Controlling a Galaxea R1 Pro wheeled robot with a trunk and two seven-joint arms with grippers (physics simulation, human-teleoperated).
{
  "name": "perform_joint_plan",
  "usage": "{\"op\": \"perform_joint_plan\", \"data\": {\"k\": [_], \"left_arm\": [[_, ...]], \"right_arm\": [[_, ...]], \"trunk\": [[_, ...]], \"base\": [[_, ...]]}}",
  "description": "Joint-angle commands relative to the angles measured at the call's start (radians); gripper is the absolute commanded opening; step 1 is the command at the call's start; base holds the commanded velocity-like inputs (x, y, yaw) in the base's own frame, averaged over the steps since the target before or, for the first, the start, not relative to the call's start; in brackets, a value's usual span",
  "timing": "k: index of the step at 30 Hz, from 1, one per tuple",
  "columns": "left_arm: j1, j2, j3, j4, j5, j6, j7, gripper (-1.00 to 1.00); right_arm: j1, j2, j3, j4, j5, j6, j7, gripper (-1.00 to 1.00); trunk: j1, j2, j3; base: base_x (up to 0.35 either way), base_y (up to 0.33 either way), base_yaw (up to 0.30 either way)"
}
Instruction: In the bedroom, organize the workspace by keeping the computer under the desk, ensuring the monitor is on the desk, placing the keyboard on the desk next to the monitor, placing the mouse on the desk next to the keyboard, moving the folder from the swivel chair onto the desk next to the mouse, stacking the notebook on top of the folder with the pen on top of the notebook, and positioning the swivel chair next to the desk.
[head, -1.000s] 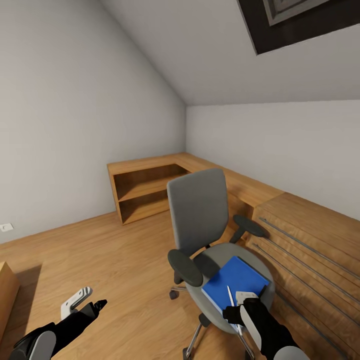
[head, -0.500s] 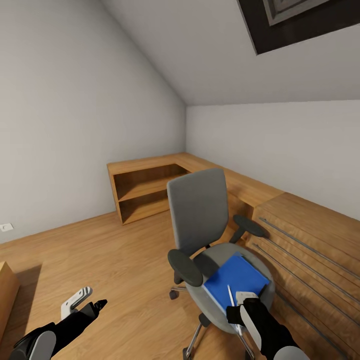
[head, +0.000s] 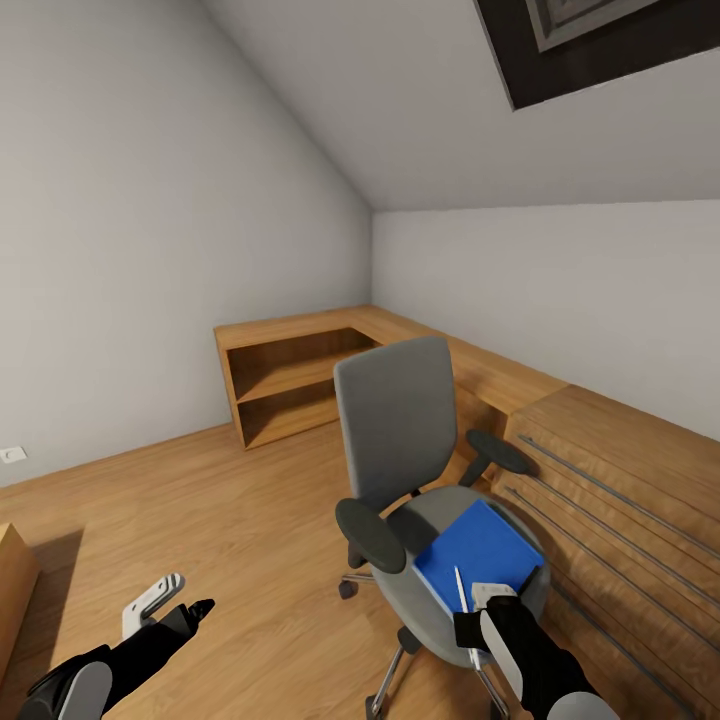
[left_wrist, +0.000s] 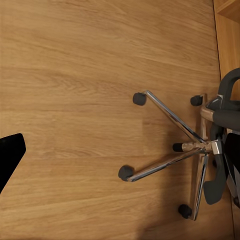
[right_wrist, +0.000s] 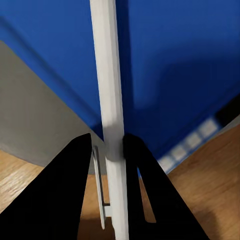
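The grey swivel chair (head: 395, 420) stands on the oak floor with the blue folder (head: 478, 548) lying flat on its seat. My right gripper (head: 478, 603) hovers over the folder's near edge, shut on a thin white pen (head: 460, 588). The right wrist view shows the pen (right_wrist: 111, 100) clamped between both black fingers, with the folder (right_wrist: 175, 65) and the grey seat (right_wrist: 35, 110) just beyond. My left gripper (head: 170, 600) hangs open over bare floor, left of the chair. Its wrist view looks down on the chair's chrome star base (left_wrist: 195, 147); one black fingertip (left_wrist: 10, 155) shows at each side edge.
Open oak corner shelves (head: 290, 380) stand behind the chair. An oak dresser with long metal bar handles (head: 620, 500) sits close on the chair's right. Another oak piece (head: 12, 590) is at the far left edge. Sloped grey walls close in above.
The blue folder has slid a little toward the back right of the seat. My right gripper with the pen has stayed in about the same place. The left arm has not moved.
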Motion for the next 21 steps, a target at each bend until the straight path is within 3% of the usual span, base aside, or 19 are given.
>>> {"op": "perform_joint_plan", "data": {"k": [1,10,21], "left_arm": [[-0.001,-0.001,0.002,-0.001,0.011,0.005,0.008,1.00],[-0.001,-0.001,0.002,-0.001,0.011,0.005,0.006,1.00],[-0.001,-0.001,0.003,-0.001,0.011,0.000,0.000,1.00]], "right_arm": [[0.000,0.000,0.002,-0.001,-0.019,0.003,-0.009,-1.00],[0.000,0.000,0.002,-0.001,-0.019,0.004,-0.009,-1.00],[0.000,0.000,0.002,-0.001,-0.019,0.004,-0.009,-1.00]], "trunk": [[0.000,-0.001,-0.001],[0.000,-0.001,-0.001],[-0.042,0.076,0.033]], "base": [[0.000,0.000,0.000],[0.000,0.000,0.000],[0.000,0.000,0.000]]}}
